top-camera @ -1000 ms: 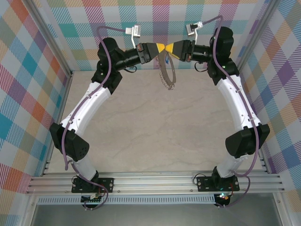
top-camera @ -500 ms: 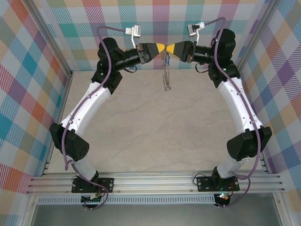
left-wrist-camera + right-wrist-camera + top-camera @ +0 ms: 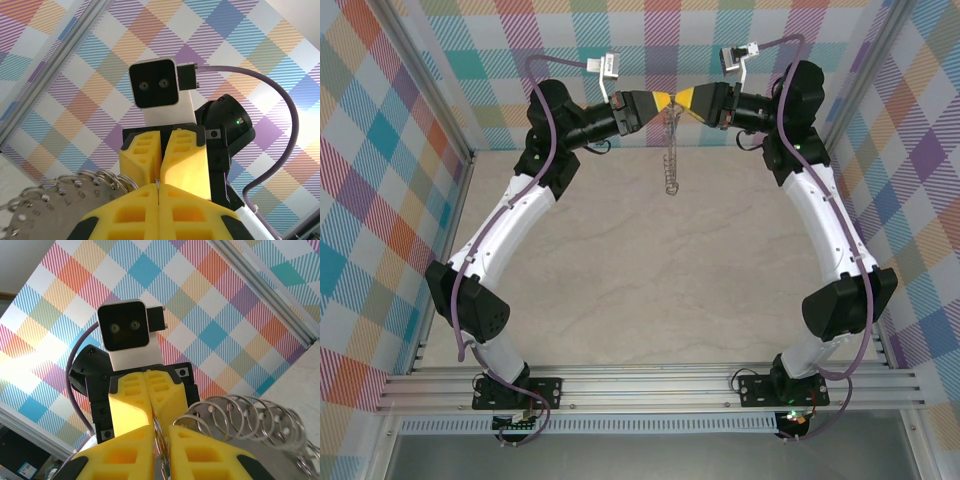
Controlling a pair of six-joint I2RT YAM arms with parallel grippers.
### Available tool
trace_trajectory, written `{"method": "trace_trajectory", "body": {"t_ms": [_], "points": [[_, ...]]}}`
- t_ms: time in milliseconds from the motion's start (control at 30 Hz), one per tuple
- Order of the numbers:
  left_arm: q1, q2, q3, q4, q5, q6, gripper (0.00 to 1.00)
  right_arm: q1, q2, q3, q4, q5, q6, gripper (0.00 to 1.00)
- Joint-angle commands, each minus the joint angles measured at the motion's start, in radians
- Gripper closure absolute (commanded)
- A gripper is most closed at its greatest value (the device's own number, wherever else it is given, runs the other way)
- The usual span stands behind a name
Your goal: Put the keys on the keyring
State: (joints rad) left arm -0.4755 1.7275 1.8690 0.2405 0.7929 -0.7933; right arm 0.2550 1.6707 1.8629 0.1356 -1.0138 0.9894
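Keyring (image 3: 669, 160) has swung edge-on as your right gripper (image 3: 683, 100) narrowed, not yet pinching it opposite the left gripper (image 3: 662, 100), clamped on it: steadied for threading.

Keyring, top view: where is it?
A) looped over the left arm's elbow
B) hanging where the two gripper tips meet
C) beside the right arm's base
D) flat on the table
B: the keyring dangles edge-on below the left gripper and right gripper, which meet tip to tip.
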Motion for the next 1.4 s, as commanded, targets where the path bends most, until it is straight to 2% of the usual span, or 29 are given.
{"method": "trace_trajectory", "body": {"t_ms": [0,300,400,500,567,733,900,933,1033,1133,1367], "points": [[-0.007,-0.009,0.029,0.047,0.006,0.006,1.0,0.003,0.006,-0.007,0.085,-0.008,0.034,0.85],[-0.009,-0.008,0.03,0.047,0.001,0.006,1.0,0.006,0.007,-0.011,0.087,-0.02,0.037,0.93],[-0.009,-0.008,0.029,0.048,0.0,0.006,1.0,0.009,0.009,-0.013,0.087,-0.029,0.039,0.85],[-0.008,-0.008,0.028,0.048,-0.003,0.006,1.0,0.01,0.008,-0.022,0.087,-0.028,0.039,0.84],[-0.01,-0.007,0.028,0.049,-0.005,0.005,1.0,0.011,0.005,-0.029,0.088,-0.026,0.04,0.86],[-0.011,-0.006,0.028,0.049,-0.009,0.005,1.0,0.012,0.003,-0.037,0.083,-0.028,0.032,1.0],[-0.01,-0.006,0.047,-0.006,-0.005,0.036,1.0,0.01,0.0,-0.021,-0.001,-0.026,-0.037,1.0],[-0.01,-0.007,0.056,-0.044,-0.006,0.056,0.97,0.01,-0.003,-0.015,-0.042,-0.027,-0.07,1.0],[-0.005,-0.018,0.077,-0.142,-0.008,0.119,0.75,0.002,-0.001,0.027,-0.192,-0.047,-0.186,1.0],[0.002,-0.031,0.093,-0.239,-0.008,0.188,0.59,-0.014,0.021,0.094,-0.376,-0.084,-0.319,1.0],[0.02,-0.029,0.146,-0.501,0.027,0.37,0.4,-0.052,0.085,0.206,-0.63,-0.198,-0.516,1.0]]}}
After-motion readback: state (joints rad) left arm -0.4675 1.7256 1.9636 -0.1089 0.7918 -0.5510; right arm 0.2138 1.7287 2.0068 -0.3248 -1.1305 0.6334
